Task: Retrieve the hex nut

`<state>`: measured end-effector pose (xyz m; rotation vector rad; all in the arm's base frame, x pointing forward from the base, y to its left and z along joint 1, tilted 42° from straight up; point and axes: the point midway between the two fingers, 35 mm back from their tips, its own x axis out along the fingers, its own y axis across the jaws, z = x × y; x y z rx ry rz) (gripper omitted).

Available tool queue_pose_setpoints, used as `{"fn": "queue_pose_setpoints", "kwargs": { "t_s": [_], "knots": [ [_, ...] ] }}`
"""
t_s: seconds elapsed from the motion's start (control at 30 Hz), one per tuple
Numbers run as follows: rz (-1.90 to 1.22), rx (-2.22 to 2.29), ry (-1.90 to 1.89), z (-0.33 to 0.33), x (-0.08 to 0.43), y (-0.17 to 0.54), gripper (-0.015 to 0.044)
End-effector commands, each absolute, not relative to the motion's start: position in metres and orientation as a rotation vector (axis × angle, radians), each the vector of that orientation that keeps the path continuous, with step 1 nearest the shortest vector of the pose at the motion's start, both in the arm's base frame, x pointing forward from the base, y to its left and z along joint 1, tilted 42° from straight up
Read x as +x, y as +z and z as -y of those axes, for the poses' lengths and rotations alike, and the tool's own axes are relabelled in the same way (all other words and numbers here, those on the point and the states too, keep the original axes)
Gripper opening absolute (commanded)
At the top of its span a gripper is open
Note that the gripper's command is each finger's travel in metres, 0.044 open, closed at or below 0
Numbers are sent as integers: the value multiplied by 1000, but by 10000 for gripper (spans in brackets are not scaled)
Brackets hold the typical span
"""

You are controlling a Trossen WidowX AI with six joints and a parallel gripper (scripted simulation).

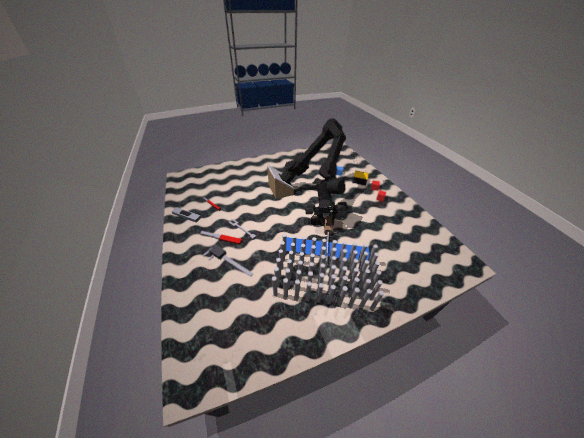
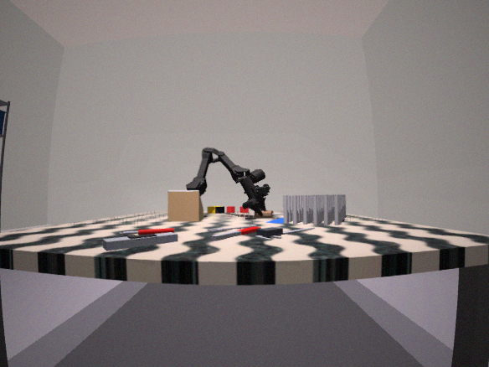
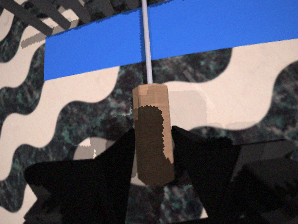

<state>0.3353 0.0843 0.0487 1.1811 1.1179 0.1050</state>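
My gripper (image 3: 153, 131) (image 2: 262, 213) is shut on the wooden handle (image 3: 151, 95) (image 1: 328, 223) of a tool, low over the table in front of the spacer field. The tool's thin metal shaft (image 3: 146, 45) runs forward from the handle, across the blue taped strip (image 3: 90, 52) (image 1: 307, 246) and toward the spacers. Its far end is out of the wrist view and cannot be made out among the spacers. The grey metal spacers (image 1: 297, 290) (image 2: 315, 211) stand upright in rows behind the strip. The hex nut cannot be made out in any view.
Left of the field in the top view lie a red-handled tool (image 1: 230, 239), a dark-headed tool (image 1: 216, 251), a wrench-like tool (image 1: 242, 228) and a grey tool (image 1: 185, 214). A tan box (image 1: 280, 186) (image 2: 183, 206) stands near the arm's base. Red blocks (image 1: 381, 196) and a yellow-black block (image 1: 361, 176) lie beyond the arm.
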Motion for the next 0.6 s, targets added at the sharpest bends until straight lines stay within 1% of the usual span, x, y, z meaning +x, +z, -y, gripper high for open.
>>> {"fn": "queue_pose_setpoints", "kwargs": {
  "t_s": [0.0,0.57],
  "knots": [
    [-1117,1184,100,-85,332,50,0],
    [-1117,1184,99,-88,324,53,0]
  ]
}}
